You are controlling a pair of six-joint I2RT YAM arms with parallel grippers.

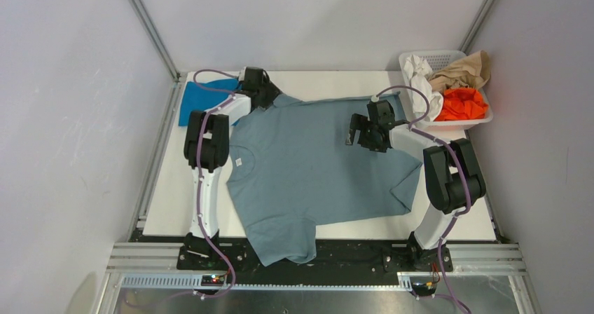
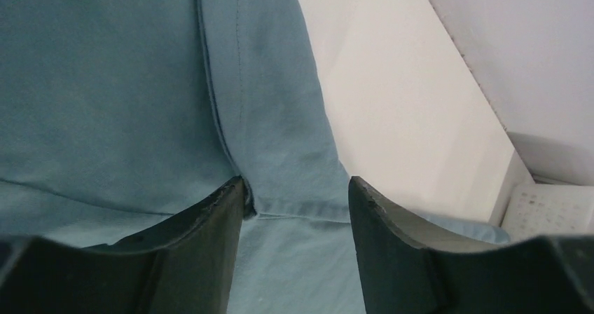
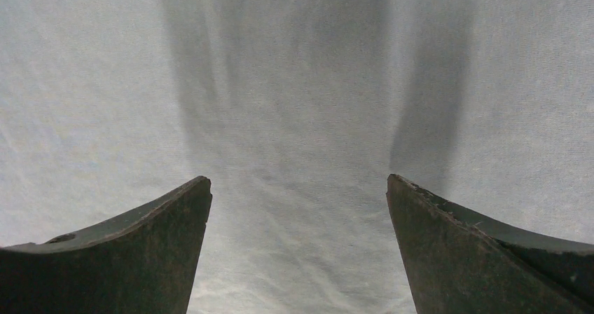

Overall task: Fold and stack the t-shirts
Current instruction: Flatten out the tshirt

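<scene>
Down at the near edge the metal frame [image 1: 336, 282] is sitting closest to the lens, with both arm bases bolted along it. Beyond it the white worktop [image 1: 336, 83] is stretching away to the far edge.

And the big grey-blue t-shirt [image 1: 315, 167] is lying spread nearly flat across the middle of it. Its neck is pointing at the left edge and its hem at the right edge, and one sleeve is spilling over the near edge onto the frame.

The left arm [image 1: 206, 160] is reaching along the left side toward the far-left corner. The right arm [image 1: 448, 181] is bending in from the right edge over the shirt's far half.

Over in the far-right corner, a white basket [image 1: 459, 124] is holding white, tan and orange cloth. At the far-left corner the brighter blue t-shirt [image 1: 203, 97] is peeking out, partly hidden behind the left arm.

Now the left pincer [image 2: 298, 188] is hanging at the far sleeve with its fingers parted. A stitched fold of grey-blue cloth is running between them, not clamped. The right pincer [image 3: 300, 181] is hovering spread wide over smooth cloth, gripping nothing.

Smallest of all, the white neck label [image 1: 239, 162] is showing just inside the collar.
</scene>
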